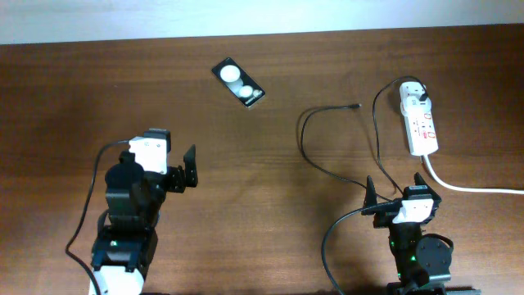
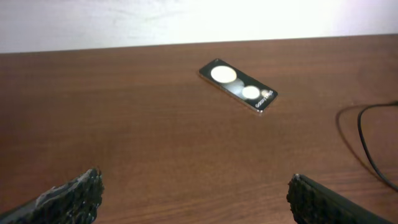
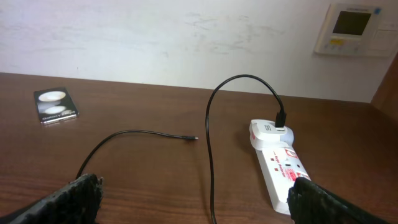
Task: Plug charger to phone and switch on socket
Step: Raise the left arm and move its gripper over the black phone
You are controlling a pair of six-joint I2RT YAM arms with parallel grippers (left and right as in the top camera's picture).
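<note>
The black phone (image 1: 239, 83) lies at the far middle of the table, two white round spots on it; it also shows in the left wrist view (image 2: 239, 86) and in the right wrist view (image 3: 55, 104). The white socket strip (image 1: 419, 120) lies at the far right, also seen in the right wrist view (image 3: 283, 164), with a white plug (image 3: 267, 133) in its far end. The charger cable (image 1: 327, 139) loops from the plug, its connector tip (image 1: 357, 106) lying loose on the table (image 3: 193, 137). My left gripper (image 1: 190, 170) is open and empty, well short of the phone. My right gripper (image 1: 395, 193) is open and empty, near the strip.
A thick white cord (image 1: 475, 188) runs from the strip off the right edge. A white wall panel (image 3: 352, 28) hangs behind the table. The arms' own black cables (image 1: 86, 213) trail near the front edge.
</note>
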